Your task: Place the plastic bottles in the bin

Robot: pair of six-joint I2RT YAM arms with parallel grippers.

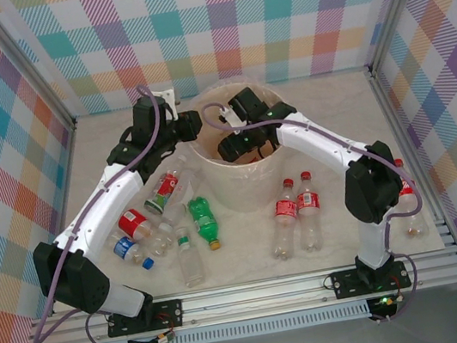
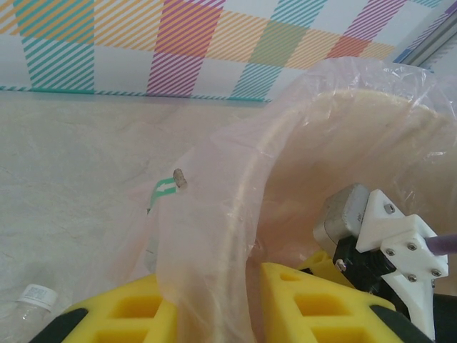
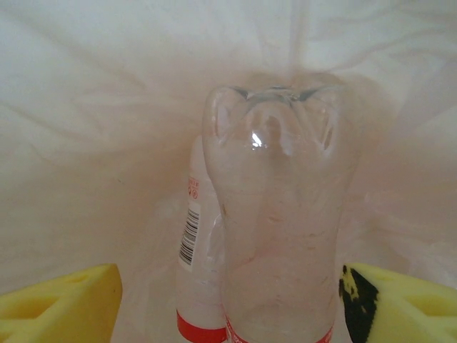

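Right fingers [image 3: 57, 300] stand spread over the bin [image 1: 240, 189], with a clear bottle [image 3: 278, 214] base-down between them, seemingly freed to drop inside. Left fingers [image 2: 307, 304] pinch the bin's lined rim, likely steadying it. More bottles [image 1: 297, 206] lie toward the desk's [image 1: 248, 264] near edge.

This is a robotics lab test cell: a pale marbled tabletop [image 1: 243, 261] boxed in by silver aluminium frame rails [image 1: 256, 291] and pastel checked fabric walls [image 1: 223, 24], with two white-and-black robot arms [image 1: 103, 200] bolted along the front rail, each trailing a purple cable [image 1: 151, 131].
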